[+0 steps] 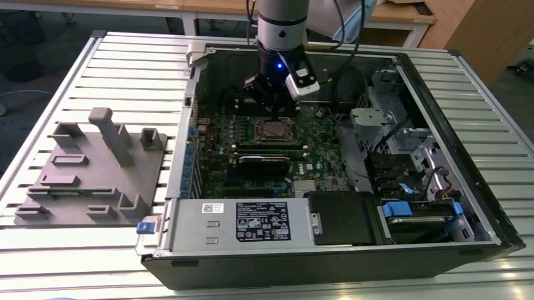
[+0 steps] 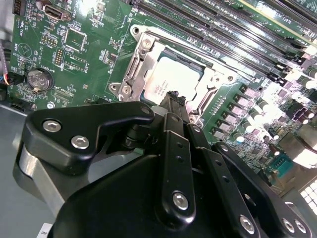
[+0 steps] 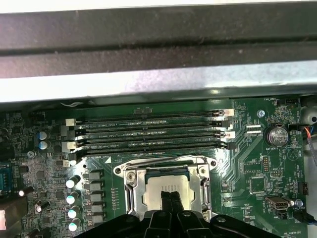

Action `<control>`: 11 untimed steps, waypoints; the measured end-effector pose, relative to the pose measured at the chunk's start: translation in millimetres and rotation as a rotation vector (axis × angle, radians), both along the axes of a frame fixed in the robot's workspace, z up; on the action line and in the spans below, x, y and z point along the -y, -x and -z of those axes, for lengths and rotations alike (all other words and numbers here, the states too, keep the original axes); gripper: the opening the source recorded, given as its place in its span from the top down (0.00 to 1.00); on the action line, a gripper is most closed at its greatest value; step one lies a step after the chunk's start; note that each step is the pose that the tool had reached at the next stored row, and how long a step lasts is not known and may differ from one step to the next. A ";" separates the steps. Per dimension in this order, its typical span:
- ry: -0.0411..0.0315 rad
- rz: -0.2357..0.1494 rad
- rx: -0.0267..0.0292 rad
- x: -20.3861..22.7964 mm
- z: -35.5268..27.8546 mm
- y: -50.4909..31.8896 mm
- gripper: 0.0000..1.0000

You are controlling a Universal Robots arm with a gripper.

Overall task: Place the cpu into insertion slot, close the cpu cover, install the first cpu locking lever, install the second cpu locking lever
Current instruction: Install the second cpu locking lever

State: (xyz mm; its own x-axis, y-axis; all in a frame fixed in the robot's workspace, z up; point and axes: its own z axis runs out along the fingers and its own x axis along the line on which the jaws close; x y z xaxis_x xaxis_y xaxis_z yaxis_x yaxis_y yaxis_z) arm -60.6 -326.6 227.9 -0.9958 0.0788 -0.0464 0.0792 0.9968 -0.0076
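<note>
The cpu lies flat in the insertion slot, square, no long axis, edges parallel to the frame; the cpu cover lies down around it; my gripper, fingers pinched together, empty, presses just above the chip; risk: sideways drag could scrape the lid or unseat the cover.

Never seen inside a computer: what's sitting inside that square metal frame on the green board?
The cpu, its silver top showing through the cpu cover. The gripper fingertips hide part of it; the contacts underneath are covered.
</note>
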 end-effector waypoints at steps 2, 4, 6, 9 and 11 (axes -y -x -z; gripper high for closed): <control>0.0000 0.000 0.0000 0.0 -0.9 0.0 0.90; -0.0001 0.000 0.0001 0.0 -1.9 0.0 0.90; -0.0003 0.000 0.0002 0.0 -2.2 0.0 0.90; -0.0001 0.000 0.0001 0.0 -2.8 0.0 0.90; 0.0000 0.000 0.0000 0.0 -2.9 0.0 0.90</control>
State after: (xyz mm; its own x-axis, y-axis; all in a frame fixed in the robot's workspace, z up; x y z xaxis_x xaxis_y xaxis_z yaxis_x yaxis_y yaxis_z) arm -60.6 -326.6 230.9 -0.9958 0.0787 -0.0465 0.0792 0.9968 -0.0076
